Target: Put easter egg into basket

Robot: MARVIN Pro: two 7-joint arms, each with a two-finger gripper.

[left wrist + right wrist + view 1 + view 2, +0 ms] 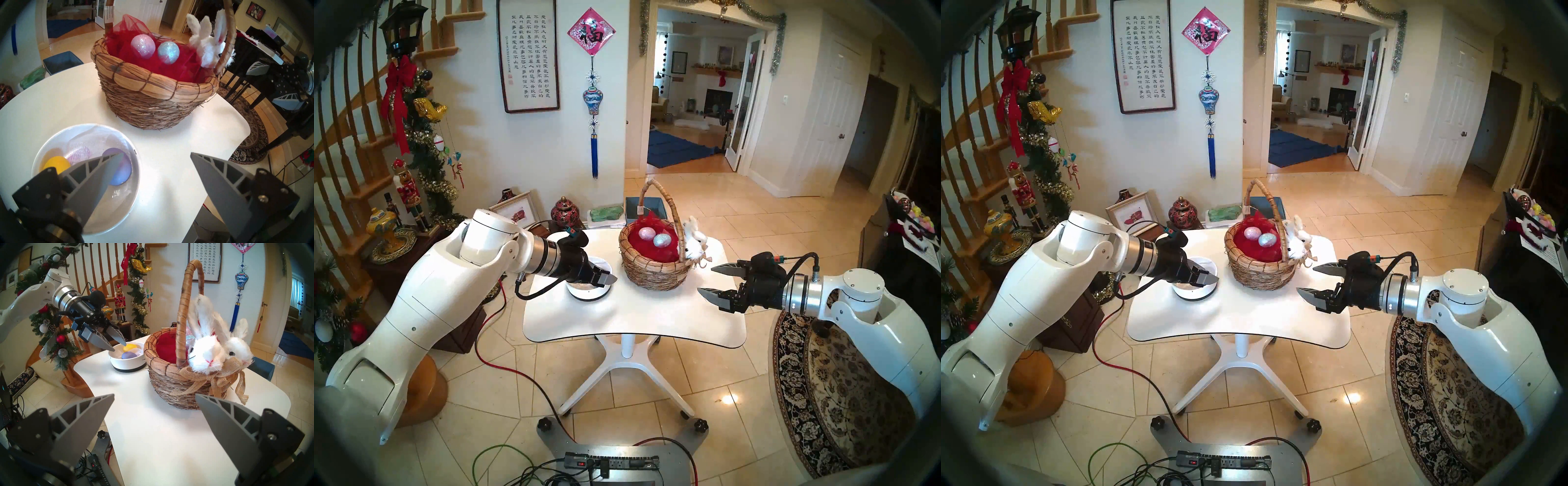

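Observation:
The woven basket (653, 271) with a tall arched handle, red lining and white plush bunnies (206, 353) stands at the back of the white table (636, 325). A pink glitter egg (143, 46) and a blue glitter egg (168, 52) lie in it. A white bowl (117, 212) to its left holds a yellow egg (57, 164) and a purple egg (120, 171). My left gripper (609, 275) is open and empty, its tips just over the bowl. My right gripper (705, 279) is open and empty, hovering right of the basket.
A blue-grey bin (644, 207) stands behind the table. A low wooden stand with vases and nutcrackers (392, 237) is at the left, dark furniture (897, 254) at the right. A patterned rug (823, 390) lies under my right arm. Cables run over the floor.

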